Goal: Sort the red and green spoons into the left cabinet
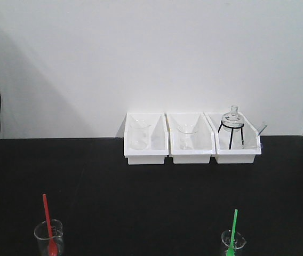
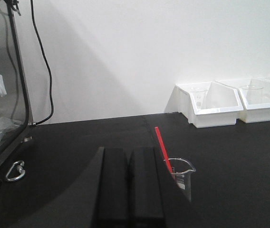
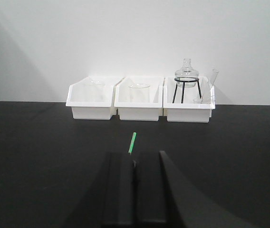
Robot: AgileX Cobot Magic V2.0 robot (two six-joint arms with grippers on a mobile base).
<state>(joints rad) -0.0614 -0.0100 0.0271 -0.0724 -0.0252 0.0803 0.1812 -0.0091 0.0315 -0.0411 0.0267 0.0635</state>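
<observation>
Left wrist-mounted view: the left gripper (image 2: 128, 152) has its matte black, flat-sided fingers pressed together with only a thin seam between them, holding nothing. Just to their right the red spoon (image 2: 161, 142), thin straight plastic, leans in a clear glass beaker (image 2: 182, 173) with a pour lip. The right gripper (image 3: 135, 156) is likewise closed and empty, and the green spoon (image 3: 132, 142) rises beyond it. Three glossy white bins (image 1: 191, 154) line the back of the black table (image 1: 151, 197).
</observation>
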